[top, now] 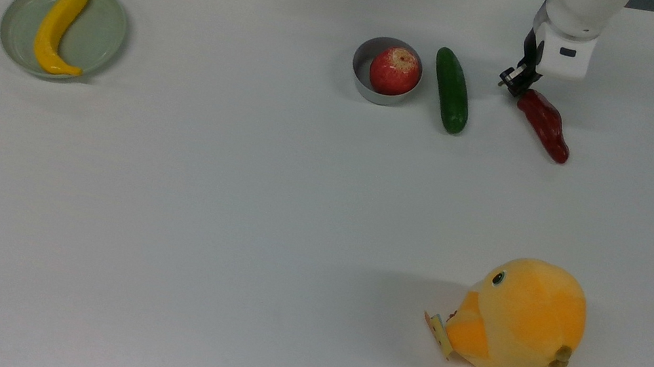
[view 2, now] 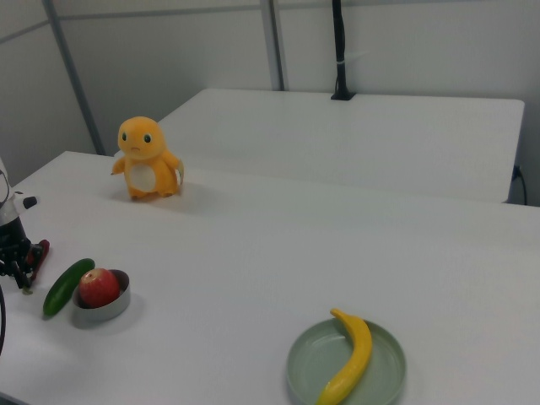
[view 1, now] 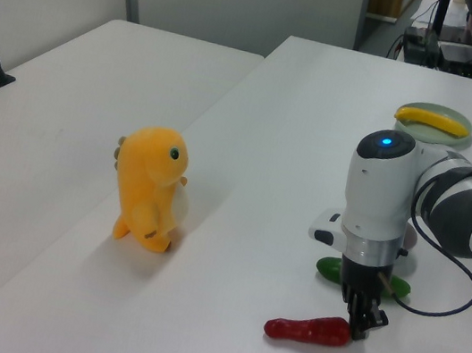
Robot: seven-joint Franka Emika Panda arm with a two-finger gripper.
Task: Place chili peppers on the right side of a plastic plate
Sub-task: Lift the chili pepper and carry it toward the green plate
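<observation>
Here, the claw (top: 512,81) pinches the chili (top: 545,124) narrowly by its stem end on the desk (top: 273,188) | lift level, slowly | plate (top: 101,33) lies well apart.

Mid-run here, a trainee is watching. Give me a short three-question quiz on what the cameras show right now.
1. True or false: the chili pepper lies on the plastic plate.
2. What sits in the metal bowl? A) banana B) apple C) cucumber
3. Which end of the chili is the end effector at?

Key
1. False: it lies on the table; the banana occupies the plate.
2. B, the apple.
3. The stem end.
</observation>
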